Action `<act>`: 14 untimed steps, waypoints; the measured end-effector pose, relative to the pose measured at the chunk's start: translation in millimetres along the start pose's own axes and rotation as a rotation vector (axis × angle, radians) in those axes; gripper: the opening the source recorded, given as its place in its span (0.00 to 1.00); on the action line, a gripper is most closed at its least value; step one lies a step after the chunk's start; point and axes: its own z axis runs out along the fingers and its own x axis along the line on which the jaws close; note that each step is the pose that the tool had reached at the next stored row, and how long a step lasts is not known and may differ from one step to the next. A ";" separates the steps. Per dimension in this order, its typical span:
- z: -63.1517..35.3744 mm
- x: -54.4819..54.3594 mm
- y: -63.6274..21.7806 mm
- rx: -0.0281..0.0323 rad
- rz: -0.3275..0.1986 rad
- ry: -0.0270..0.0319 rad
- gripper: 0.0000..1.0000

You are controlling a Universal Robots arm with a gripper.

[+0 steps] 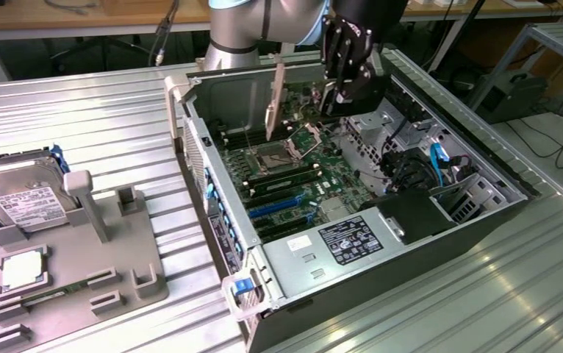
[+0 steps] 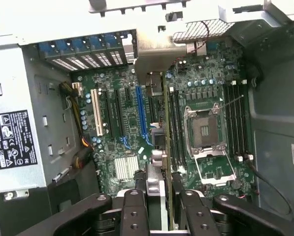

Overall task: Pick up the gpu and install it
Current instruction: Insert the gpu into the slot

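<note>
The gpu (image 2: 166,123) is a thin dark card seen edge-on, with a silvery end bracket (image 2: 154,54). My gripper (image 2: 159,187) is shut on it, one black finger on each side. I hold it upright above the green motherboard (image 2: 127,118) of the open computer case (image 1: 195,140), over the strip between the blue slot (image 2: 142,110) and the memory slots. In the exterior view the gripper (image 1: 340,110) hangs inside the case near its far end. The gpu's bracket (image 1: 275,99) hangs down beside it, above the open processor socket (image 1: 273,158).
Inside the case are a white slot (image 2: 96,113), a silver heatsink (image 2: 125,168), blue cables (image 1: 439,165) and a labelled power supply (image 1: 355,243). On the exterior view's left a grey holder (image 1: 125,250) carries a hard drive (image 1: 22,195) and a square chip (image 1: 22,270).
</note>
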 end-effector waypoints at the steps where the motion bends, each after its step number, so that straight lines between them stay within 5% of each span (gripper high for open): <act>1: 1.7 0.0 0.0 -0.0007 0.000 0.0001 0.30; 14: 15.6 0.1 0.4 -0.0074 -0.092 -0.0016 0.30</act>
